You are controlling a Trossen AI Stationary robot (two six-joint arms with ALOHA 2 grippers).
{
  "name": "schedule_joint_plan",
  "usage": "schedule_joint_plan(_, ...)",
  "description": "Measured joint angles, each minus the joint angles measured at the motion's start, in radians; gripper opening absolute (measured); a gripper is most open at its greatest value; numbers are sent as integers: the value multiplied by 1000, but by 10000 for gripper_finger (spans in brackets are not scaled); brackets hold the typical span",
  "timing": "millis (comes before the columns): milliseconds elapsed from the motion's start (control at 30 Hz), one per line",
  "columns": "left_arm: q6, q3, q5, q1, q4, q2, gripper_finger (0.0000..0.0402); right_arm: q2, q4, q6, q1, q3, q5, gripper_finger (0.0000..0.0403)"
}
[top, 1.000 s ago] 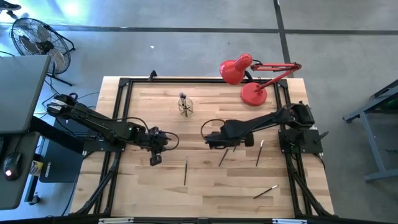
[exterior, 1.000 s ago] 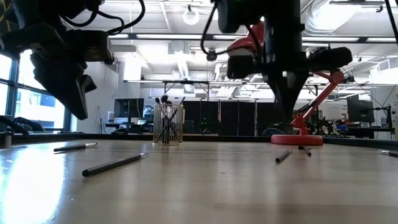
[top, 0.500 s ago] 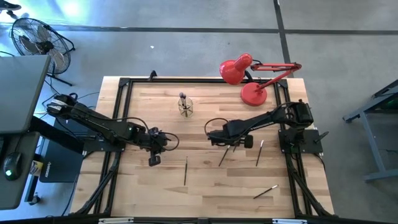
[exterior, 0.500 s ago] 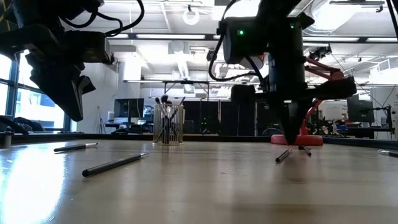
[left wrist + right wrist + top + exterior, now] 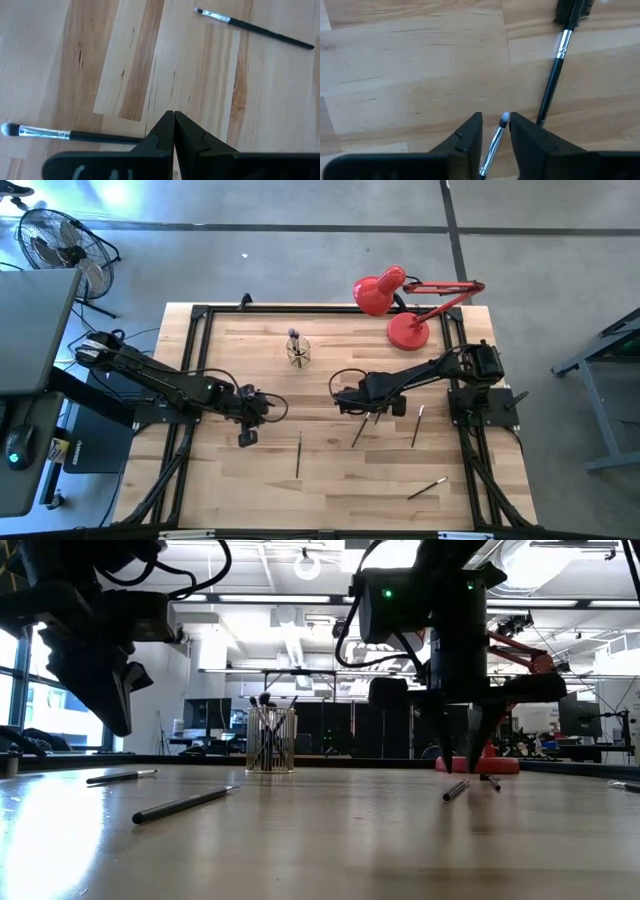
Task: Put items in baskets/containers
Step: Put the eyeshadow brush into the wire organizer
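Several thin dark brushes lie flat on the wooden table. One brush [image 5: 491, 146] lies between the open fingers of my right gripper [image 5: 495, 118], which stands low over the table's middle [image 5: 372, 413] and touches nothing. A second brush [image 5: 554, 75] with a black head lies just beside it. The clear cup [image 5: 298, 354] stands toward the far edge with several brushes upright in it [image 5: 271, 740]. My left gripper [image 5: 173, 116] is shut and hovers above the table's left half [image 5: 247, 436], with one brush [image 5: 75, 134] beside it and another [image 5: 255, 26] farther off.
The red desk lamp [image 5: 408, 330] stands at the far right corner, its base [image 5: 478, 764] behind my right gripper. More brushes lie near the table's near side [image 5: 298, 453] [image 5: 417, 425] [image 5: 427, 487]. A black frame [image 5: 200, 310] runs round the table.
My right gripper has come down to just above the tabletop over a brush. Its fingers, shut half a second ago, now stand apart on either side of that brush. No brush has moved.
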Motion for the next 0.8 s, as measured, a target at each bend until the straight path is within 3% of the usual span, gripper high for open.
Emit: schedule_joint_plan(800, 1, 0, 1, 0, -37, 0, 0, 42, 4, 40, -10, 2, -46, 83)
